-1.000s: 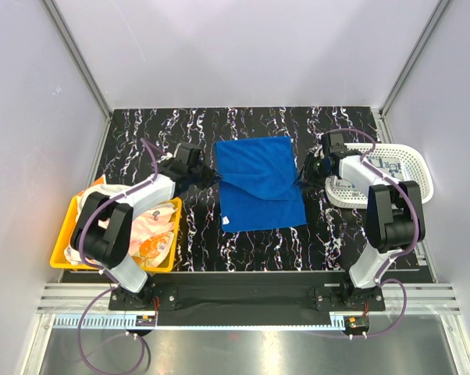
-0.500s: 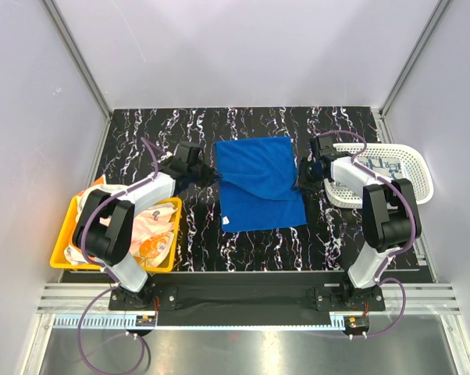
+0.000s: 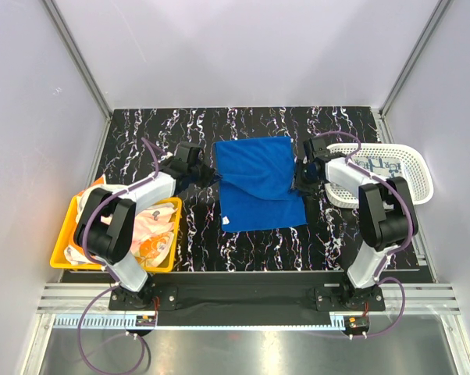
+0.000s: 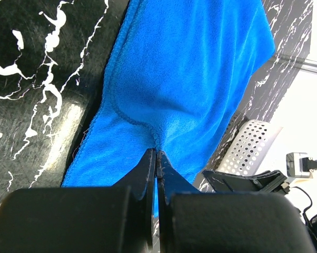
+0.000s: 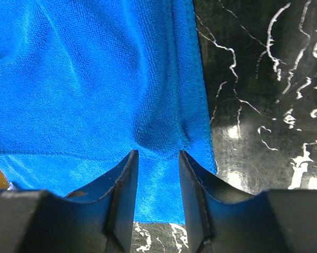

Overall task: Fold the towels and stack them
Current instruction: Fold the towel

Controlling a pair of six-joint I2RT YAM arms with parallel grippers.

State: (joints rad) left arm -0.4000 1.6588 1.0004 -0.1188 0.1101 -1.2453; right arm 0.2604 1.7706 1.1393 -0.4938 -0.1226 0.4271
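A robotics lab test cell: plain pale panel walls (image 3: 243, 55) held by aluminium profile posts (image 3: 79, 62) close in the black marble-patterned bench (image 3: 141, 133) left, right and beyond the fingers (image 4: 148, 179). Behind the fingers, two arms (image 3: 141, 191) are bolted to a slotted metal rail (image 3: 430, 299), purple cables (image 3: 147, 148) looped along them.

One blue towel (image 3: 258, 183) on one black table (image 3: 141, 133). One yellow bin (image 3: 59, 256), with a heap of towels (image 3: 149, 234) inside, too bunched up to count. One white basket (image 3: 413, 173), with one white-and-blue towel (image 3: 379, 164) in it. Two robot arms: one left arm (image 3: 137, 194), one right arm (image 3: 379, 207). Two grippers: one left gripper (image 3: 209, 178), one right gripper (image 3: 299, 176). Two fingers (image 5: 121, 195) on each, so four in all.
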